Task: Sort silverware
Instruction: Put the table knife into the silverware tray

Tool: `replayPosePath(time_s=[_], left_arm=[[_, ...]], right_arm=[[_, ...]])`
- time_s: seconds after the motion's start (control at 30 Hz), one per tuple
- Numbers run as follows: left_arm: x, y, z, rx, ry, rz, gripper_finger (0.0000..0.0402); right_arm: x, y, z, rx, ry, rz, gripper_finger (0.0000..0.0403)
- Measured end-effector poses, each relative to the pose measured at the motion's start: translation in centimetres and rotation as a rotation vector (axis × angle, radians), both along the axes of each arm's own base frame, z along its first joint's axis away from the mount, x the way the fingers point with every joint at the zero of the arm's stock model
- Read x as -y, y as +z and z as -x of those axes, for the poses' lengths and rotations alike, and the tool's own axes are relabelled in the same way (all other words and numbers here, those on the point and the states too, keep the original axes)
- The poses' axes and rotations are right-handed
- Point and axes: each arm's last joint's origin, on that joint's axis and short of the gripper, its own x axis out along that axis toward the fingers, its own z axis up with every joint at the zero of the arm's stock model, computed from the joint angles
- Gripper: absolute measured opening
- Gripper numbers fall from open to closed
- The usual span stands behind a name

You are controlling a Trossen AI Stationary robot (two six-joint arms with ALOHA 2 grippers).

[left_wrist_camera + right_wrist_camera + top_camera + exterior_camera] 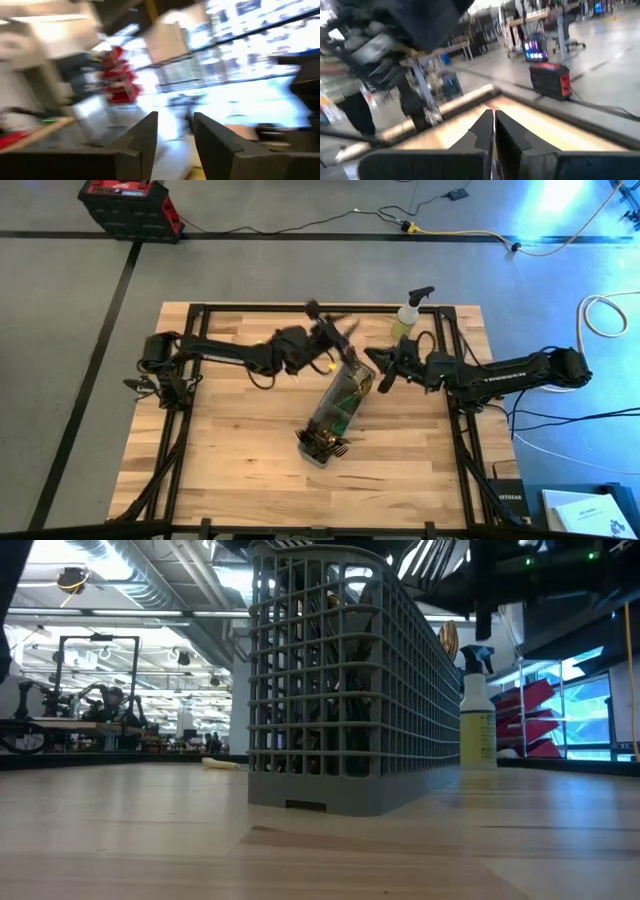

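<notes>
wood table (230, 450) | silverware (325, 442) in caddy (338, 408) | left hand (335, 330) beyond caddy's far end

Evenly lit from overhead in the high view, with a cool bluish glare spilling across the floor (560, 210) at the top right corner. Soft, short shadows under both arms on the pale worktop (240, 430). Motion-smeared around the left claw (335, 330). Backlit in the low view: bright ceiling lights (130, 580) behind, mesh caddy (340, 680) dark and close, worktop foreground soft. Heavily blurred throughout the left wrist view, background windows (250, 60) blown out white. Moderately smeared in the right wrist view too, sharper only at the dark fingers (485, 135).
</notes>
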Motion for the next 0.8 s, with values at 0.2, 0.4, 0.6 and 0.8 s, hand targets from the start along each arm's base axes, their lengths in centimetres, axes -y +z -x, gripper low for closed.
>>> replayPosePath(time_s=[0.2, 0.4, 0.6, 0.8], left_arm=[[-2.6, 4.4, 5.5, -0.041, -0.162, 0.119, 0.011], [-6.3, 3.1, 11.7, -0.069, -0.178, 0.325, 0.011], [-7.4, -4.6, 16.1, -0.066, -0.176, 0.479, 0.011], [-7.0, -11.5, 17.7, -0.253, -0.172, 0.612, 0.011]], right_arm=[[-0.3, 0.0, 0.0, -0.012, 0.013, 0.039, 0.0], [-0.9, 0.2, 0.0, -0.007, 0.031, 0.085, 0.0], [-1.0, 0.2, -0.1, -0.019, 0.045, 0.091, 0.0], [-1.0, -0.1, -0.1, -0.041, 0.073, 0.093, 0.0]])
